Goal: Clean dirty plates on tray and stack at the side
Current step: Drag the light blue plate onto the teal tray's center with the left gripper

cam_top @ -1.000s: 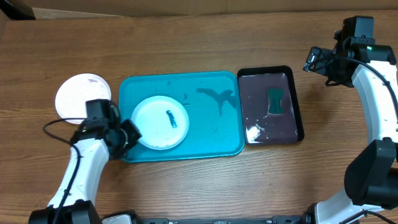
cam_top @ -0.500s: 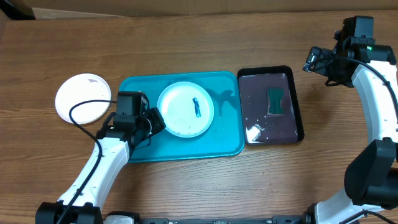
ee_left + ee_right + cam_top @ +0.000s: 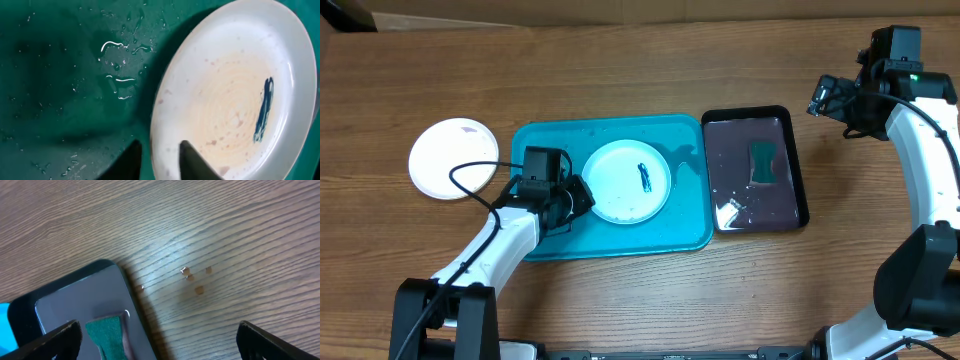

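A pale round plate [image 3: 628, 180] with a dark blue smear lies on the turquoise tray [image 3: 682, 226]. My left gripper [image 3: 580, 196] is opening at the plate's left rim. The left wrist view shows one finger on each side of the rim of the plate [image 3: 225, 100], with the gripper [image 3: 157, 150] over the wet tray [image 3: 60, 75]. A white plate [image 3: 453, 158] lies on the table to the left of the tray. No yellow-green plate is in view. My right gripper [image 3: 832, 100] is open and empty, high over the table at the far right [image 3: 157, 330].
A smaller black tray [image 3: 798, 160] with a purple inside lies right of the turquoise tray and holds a green sponge [image 3: 763, 162] and some white foam. It shows in the right wrist view [image 3: 75, 300] with the sponge [image 3: 107, 335]. Water drops lie on the table [image 3: 192, 277].
My left gripper has slid the smeared plate rightwards across the tray, from its left side to its middle. The right arm has not moved.
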Motion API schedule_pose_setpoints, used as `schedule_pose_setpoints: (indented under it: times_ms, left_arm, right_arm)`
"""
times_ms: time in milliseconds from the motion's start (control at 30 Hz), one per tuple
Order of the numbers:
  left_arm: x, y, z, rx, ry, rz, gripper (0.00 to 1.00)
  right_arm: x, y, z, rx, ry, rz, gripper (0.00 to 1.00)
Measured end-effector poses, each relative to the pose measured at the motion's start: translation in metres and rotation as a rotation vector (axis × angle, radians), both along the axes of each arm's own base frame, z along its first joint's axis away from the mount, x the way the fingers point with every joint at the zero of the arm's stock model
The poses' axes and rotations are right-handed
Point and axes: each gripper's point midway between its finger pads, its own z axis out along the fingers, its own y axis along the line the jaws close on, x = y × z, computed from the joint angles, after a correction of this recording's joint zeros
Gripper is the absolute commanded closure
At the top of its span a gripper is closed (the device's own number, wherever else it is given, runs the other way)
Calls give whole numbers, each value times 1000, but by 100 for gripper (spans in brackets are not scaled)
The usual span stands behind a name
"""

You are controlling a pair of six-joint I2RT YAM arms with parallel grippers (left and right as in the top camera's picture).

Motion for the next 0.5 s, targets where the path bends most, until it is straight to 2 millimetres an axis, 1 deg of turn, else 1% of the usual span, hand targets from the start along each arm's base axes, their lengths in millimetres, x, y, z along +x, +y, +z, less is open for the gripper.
schedule_pose_setpoints:
  times_ms: [100, 133, 167, 200, 300, 333, 367, 433, 467, 500]
  left_arm:
    - [-2, 0, 1, 21, 9, -38, 53]
    - [-4, 1, 3, 30, 24, -55, 50]
    - [-2, 0, 7, 41, 30, -75, 49]
    - [0, 0, 13, 51, 35, -96, 48]
    - [12, -1, 41, 80, 37, -153, 45]
    - [12, -1, 49, 92, 55, -178, 45]
    - [22, -2, 59, 93, 33, -181, 45]
    - [31, -3, 72, 108, 41, -209, 49]
    - [35, -4, 74, 114, 43, -223, 55]
    - [38, -4, 73, 119, 46, -235, 64]
  right_arm:
    - [0, 0, 0, 0, 0, 0, 0]
    - [0, 0, 0, 0, 0, 0, 0]
    - [0, 0, 0, -1, 0, 0, 0]
    - [0, 0, 0, 0, 0, 0, 0]
    - [0, 0, 0, 0, 0, 0, 0]
    - [0, 0, 0, 0, 0, 0, 0]
    - [0, 0, 0, 0, -1, 0, 0]
    - [0, 0, 0, 0, 0, 0, 0]
    - [0, 0, 0, 0, 0, 0, 0]
    - [0, 0, 0, 0, 0, 0, 0]
